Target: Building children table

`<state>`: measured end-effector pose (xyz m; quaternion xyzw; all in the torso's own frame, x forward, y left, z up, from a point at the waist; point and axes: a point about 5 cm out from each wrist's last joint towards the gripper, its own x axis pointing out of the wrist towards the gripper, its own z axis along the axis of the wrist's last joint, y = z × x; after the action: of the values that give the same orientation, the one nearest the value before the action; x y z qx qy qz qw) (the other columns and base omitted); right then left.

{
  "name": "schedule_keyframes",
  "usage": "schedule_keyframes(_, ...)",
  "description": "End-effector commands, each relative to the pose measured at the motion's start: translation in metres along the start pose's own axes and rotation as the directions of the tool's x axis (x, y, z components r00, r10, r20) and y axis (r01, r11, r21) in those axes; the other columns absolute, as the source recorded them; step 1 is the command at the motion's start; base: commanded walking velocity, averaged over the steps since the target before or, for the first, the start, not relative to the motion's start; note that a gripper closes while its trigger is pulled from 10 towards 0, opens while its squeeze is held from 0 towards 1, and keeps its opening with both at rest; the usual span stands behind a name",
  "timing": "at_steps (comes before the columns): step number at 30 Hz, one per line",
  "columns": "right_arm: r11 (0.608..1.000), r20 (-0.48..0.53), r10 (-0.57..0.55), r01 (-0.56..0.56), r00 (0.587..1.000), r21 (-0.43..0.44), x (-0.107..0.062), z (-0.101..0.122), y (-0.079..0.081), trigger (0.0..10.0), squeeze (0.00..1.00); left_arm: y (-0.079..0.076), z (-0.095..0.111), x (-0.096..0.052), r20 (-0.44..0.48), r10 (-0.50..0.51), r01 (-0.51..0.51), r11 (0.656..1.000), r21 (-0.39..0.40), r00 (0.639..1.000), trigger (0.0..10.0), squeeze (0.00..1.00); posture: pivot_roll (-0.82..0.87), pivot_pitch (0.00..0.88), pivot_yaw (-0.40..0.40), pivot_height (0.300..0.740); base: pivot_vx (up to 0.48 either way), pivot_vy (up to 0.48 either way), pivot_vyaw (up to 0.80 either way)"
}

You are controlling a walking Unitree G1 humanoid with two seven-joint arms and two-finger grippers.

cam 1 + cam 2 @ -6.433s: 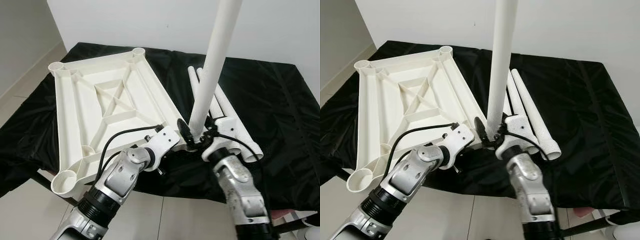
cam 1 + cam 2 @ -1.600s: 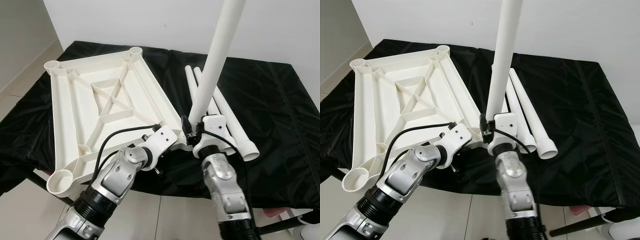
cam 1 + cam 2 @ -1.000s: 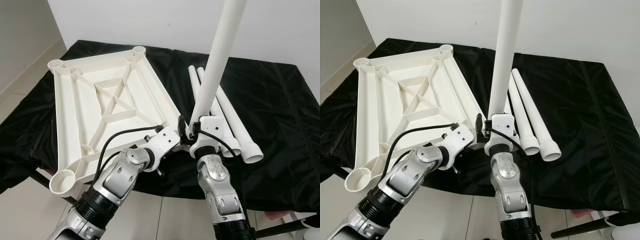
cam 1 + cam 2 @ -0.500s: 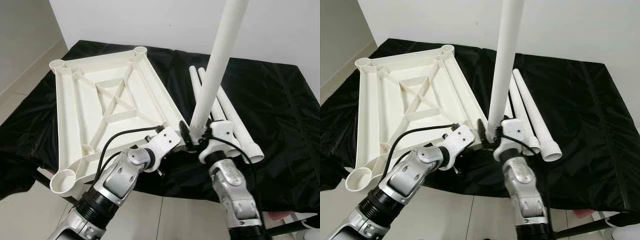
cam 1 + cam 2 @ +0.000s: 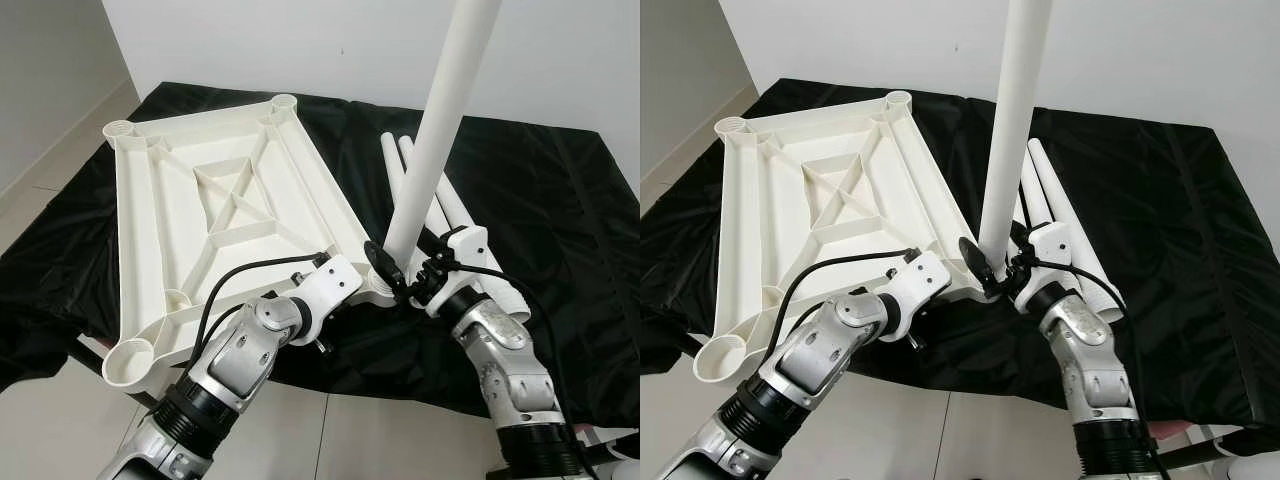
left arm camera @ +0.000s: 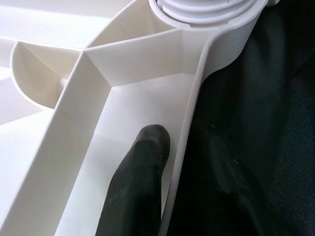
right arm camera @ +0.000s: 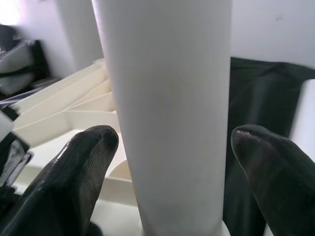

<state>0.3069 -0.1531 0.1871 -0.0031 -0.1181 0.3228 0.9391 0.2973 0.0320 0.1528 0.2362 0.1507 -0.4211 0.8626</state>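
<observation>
Panel (image 5: 210,210), the white ribbed underside of the children's table top, lies face down on the black cloth (image 5: 560,200) over the tabletop, taking the left half, its near-left corner socket (image 5: 126,362) hanging past the front edge. We see one leg (image 5: 440,130) standing upright in the panel's near-right corner socket, near the middle of the front edge. Our right gripper (image 5: 400,272) sits at the base of this leg, jaws spread to either side of it; in the right wrist view both fingers (image 7: 74,167) stand apart from the leg (image 7: 167,113), with gaps showing, not pinching. Our left gripper (image 6: 162,172) is at the panel's front rim just beside that same socket (image 6: 211,14); the left wrist view shows one finger (image 6: 140,182) inside the rim wall resting on the panel's inner face, and a dark shape on the cloth side of the wall that we take for the other finger. We cannot tell whether the jaws press the wall. Spare legs (image 5: 450,215) lie side by side on the cloth just right of the panel, behind the right gripper, thick ends toward the front edge.
</observation>
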Motion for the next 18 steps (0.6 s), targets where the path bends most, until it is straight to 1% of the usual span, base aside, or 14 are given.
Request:
schedule_keyframes(1, 0.996, -0.025, 0.079, -0.078, 0.997, 0.040, 0.000, -0.003, -0.005, 10.0, 0.00, -0.015, -0.027, 0.006, -0.111, -0.083, 0.078, 0.996, -0.049, 0.990, 10.0, 0.00, -0.10, 0.143, 0.038, 0.740, 0.000, 0.000, 0.00)
schedule_keyframes(2, 0.993, -0.035, 0.109, -0.107, 0.993, 0.051, 0.000, -0.004, -0.007, 10.0, 0.00, -0.015, -0.027, 0.006, -0.111, -0.084, 0.079, 0.996, -0.049, 0.990, 10.0, 0.00, -0.10, 0.143, 0.038, 0.740, 0.000, 0.000, 0.00)
schedule_keyframes(3, 0.991, -0.037, 0.131, -0.130, 0.991, 0.045, 0.001, -0.003, -0.009, 10.0, 0.00, -0.015, -0.027, 0.006, -0.111, -0.085, 0.080, 0.996, -0.049, 0.990, 10.0, 0.00, -0.10, 0.143, 0.040, 0.740, 0.000, 0.000, 0.00)
schedule_keyframes(4, 0.991, -0.037, 0.131, -0.130, 0.991, 0.045, 0.001, -0.003, -0.009, 10.0, 0.00, -0.015, -0.027, 0.006, -0.111, -0.085, 0.080, 0.996, -0.049, 0.990, 10.0, 0.00, -0.10, 0.143, 0.040, 0.740, 0.000, 0.000, 0.00)
schedule_keyframes(5, 0.989, -0.050, 0.147, -0.145, 0.988, 0.034, 0.003, -0.004, -0.015, 10.0, 0.00, -0.015, -0.027, 0.006, -0.111, -0.085, 0.080, 0.996, -0.050, 0.990, 10.0, 0.00, -0.10, 0.149, 0.045, 0.740, 0.000, 0.000, 0.00)
schedule_keyframes(6, 0.989, -0.050, 0.147, -0.145, 0.988, 0.034, 0.003, -0.004, -0.015, 10.0, 0.00, -0.015, -0.027, 0.006, -0.111, -0.085, 0.080, 0.996, -0.050, 0.990, 10.0, 0.00, -0.10, 0.149, 0.045, 0.740, 0.000, 0.000, 0.00)
schedule_keyframes(10, 0.983, -0.100, 0.184, -0.182, 0.978, 0.038, 0.008, -0.006, -0.030, 10.0, 0.00, -0.015, -0.028, 0.005, -0.114, -0.087, 0.082, 0.995, -0.050, 0.990, 10.0, 0.00, -0.09, 0.145, 0.045, 0.740, 0.000, 0.000, 0.00)
schedule_keyframes(15, 0.977, -0.111, 0.213, -0.212, 0.971, 0.020, 0.010, -0.004, -0.036, 10.0, 0.00, -0.015, -0.028, 0.004, -0.117, -0.087, 0.082, 0.995, -0.049, 0.989, 10.0, 0.00, -0.09, 0.151, 0.046, 0.740, 0.000, 0.000, 0.00)
schedule_keyframes(18, 0.976, -0.111, 0.216, -0.214, 0.970, 0.034, 0.012, -0.003, -0.040, 10.0, 0.00, -0.014, -0.028, 0.004, -0.117, -0.086, 0.080, 0.995, -0.051, 0.989, 10.0, 0.00, -0.08, 0.154, 0.046, 0.740, 0.000, 0.000, 0.00)
